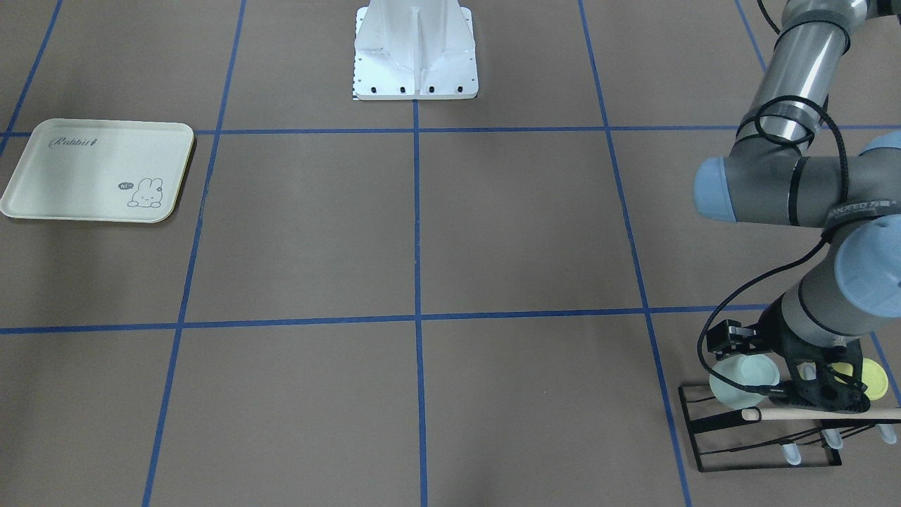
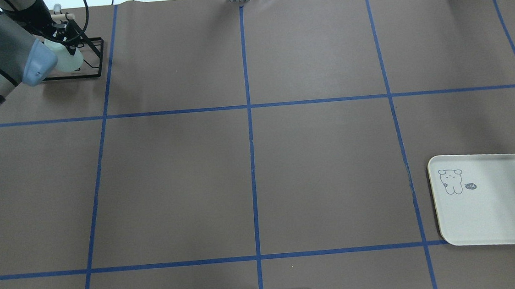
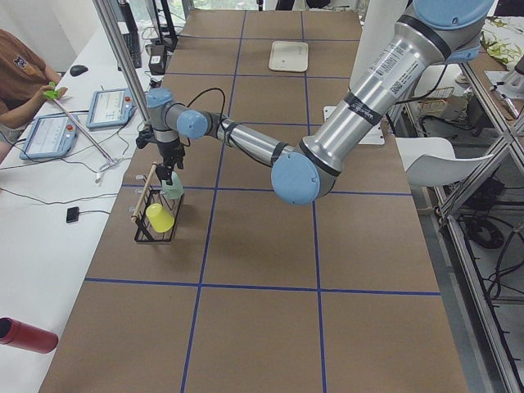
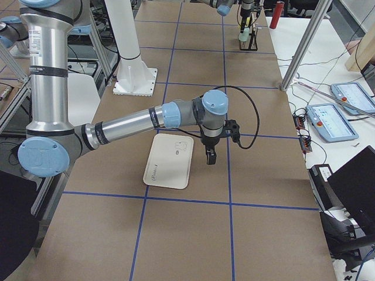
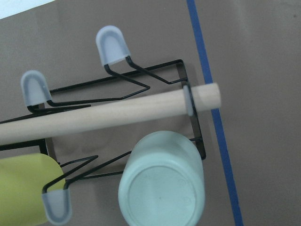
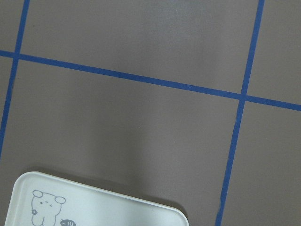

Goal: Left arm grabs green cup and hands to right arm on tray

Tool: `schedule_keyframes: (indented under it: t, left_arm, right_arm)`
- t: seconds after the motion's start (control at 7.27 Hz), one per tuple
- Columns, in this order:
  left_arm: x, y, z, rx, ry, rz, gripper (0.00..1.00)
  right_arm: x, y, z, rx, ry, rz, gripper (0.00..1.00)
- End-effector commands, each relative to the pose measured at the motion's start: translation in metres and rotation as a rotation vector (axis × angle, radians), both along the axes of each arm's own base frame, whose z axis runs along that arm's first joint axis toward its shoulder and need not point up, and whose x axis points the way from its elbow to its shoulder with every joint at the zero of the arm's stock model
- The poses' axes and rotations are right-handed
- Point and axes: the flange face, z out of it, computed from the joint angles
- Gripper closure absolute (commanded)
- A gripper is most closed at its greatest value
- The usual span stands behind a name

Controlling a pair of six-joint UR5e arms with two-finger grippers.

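The pale mint-green cup (image 1: 735, 384) hangs mouth-down on a black wire rack (image 1: 760, 440) at the table's far left corner. It also shows in the overhead view (image 2: 69, 60) and fills the lower middle of the left wrist view (image 5: 162, 186). My left gripper (image 1: 820, 391) hovers over the rack just beside the cup and looks open, holding nothing. The cream rabbit tray (image 2: 497, 208) lies empty on the right side. My right gripper (image 4: 210, 159) hangs just off the tray's edge (image 4: 170, 163); I cannot tell if it is open.
A yellow-green cup (image 1: 873, 378) hangs on the same rack beside the green one. A wooden dowel (image 5: 108, 113) runs across the rack's top. The white robot base (image 1: 415, 56) stands at the table's middle edge. An operator sits beyond the rack end (image 3: 20, 74).
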Motion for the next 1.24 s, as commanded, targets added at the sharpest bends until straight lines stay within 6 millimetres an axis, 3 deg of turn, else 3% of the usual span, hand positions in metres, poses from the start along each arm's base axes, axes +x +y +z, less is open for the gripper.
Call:
schedule_keyframes:
  t: [0.0, 0.83, 0.96, 1.1]
  left_arm:
    - [0.006, -0.012, 0.008, -0.005, -0.002, -0.002, 0.00]
    - [0.013, -0.022, 0.019, 0.005, 0.003, 0.001, 0.01]
    - [0.013, -0.022, 0.019, 0.003, 0.003, 0.001, 0.10]
    - [0.014, -0.022, 0.018, 0.002, 0.003, 0.000, 0.45]
  right_arm:
    - [0.000, 0.000, 0.000, 0.001, 0.001, 0.000, 0.00]
    - [-0.001, 0.000, 0.000, 0.000, 0.000, -0.002, 0.00]
    - [-0.001, 0.000, 0.000, 0.000, 0.000, -0.002, 0.00]
    - [-0.001, 0.000, 0.000, 0.003, -0.001, -0.003, 0.00]
